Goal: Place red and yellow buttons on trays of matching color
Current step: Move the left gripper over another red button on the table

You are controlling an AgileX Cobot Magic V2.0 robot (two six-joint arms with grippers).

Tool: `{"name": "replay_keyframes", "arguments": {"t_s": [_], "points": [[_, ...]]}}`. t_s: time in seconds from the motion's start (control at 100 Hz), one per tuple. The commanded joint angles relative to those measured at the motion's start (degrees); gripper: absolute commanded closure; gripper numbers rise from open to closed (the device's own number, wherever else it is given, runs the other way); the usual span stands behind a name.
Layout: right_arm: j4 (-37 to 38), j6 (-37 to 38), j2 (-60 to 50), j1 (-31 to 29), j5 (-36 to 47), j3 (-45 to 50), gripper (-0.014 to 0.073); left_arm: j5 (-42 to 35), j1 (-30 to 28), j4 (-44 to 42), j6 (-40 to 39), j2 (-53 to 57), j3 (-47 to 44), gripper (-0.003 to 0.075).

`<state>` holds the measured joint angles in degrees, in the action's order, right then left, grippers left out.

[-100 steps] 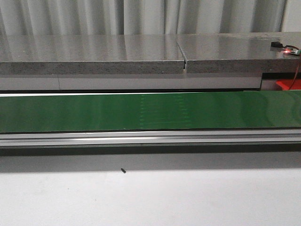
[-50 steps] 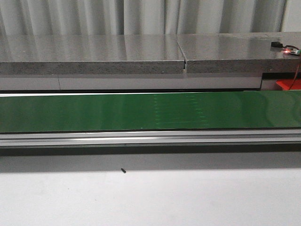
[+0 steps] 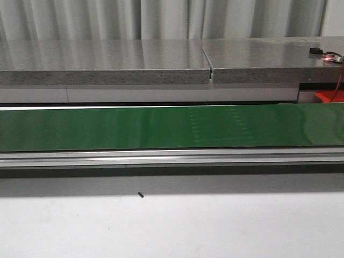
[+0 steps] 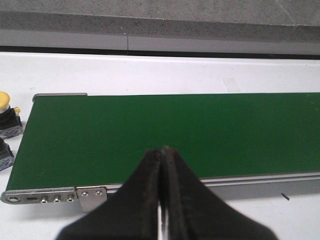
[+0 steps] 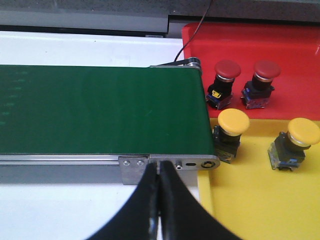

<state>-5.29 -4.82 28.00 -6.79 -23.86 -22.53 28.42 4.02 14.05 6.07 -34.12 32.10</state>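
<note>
Faint stitched seam (image 3: 220, 126) on green belt (image 3: 107, 129) now farther right than before. Both claws clenched, empty: left gripper (image 4: 162, 152), right gripper (image 5: 159, 167). Beyond right claw: 2 red buttons (image 5: 227, 70) on red tray (image 5: 295, 45), 2 yellow buttons (image 5: 235, 121) on yellow tray (image 5: 260, 200).

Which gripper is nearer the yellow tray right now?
Right. The right gripper hovers shut at the belt end beside the yellow tray; the left gripper is at the opposite end, no tray in view.
</note>
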Motion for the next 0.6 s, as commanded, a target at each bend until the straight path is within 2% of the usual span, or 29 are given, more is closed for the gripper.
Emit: {"name": "replay_keyframes", "arguments": {"t_s": [0.0,0.1,0.48,0.53,0.59], "points": [[0.4,-0.2,0.0,0.0,4.3,-1.5,0.0661,-7.8,-0.4,1.2,-0.2,-2.8,1.6,0.0741],[0.4,-0.2,0.0,0.0,4.3,-1.5,0.0661,-10.2,-2.4,1.7,-0.2,-5.9,1.7,0.0741],[0.4,-0.2,0.0,0.0,4.3,-1.5,0.0661,-9.6,-13.2,3.3,-0.2,-12.6,5.3,0.0738],[0.4,-0.2,0.0,0.0,4.3,-1.5,0.0661,-9.6,-14.4,3.3,-0.2,-12.9,5.8,0.0720],[0.4,-0.2,0.0,0.0,4.3,-1.5,0.0661,-9.7,-15.4,2.7,0.0,-13.6,6.5,0.0649]]}}
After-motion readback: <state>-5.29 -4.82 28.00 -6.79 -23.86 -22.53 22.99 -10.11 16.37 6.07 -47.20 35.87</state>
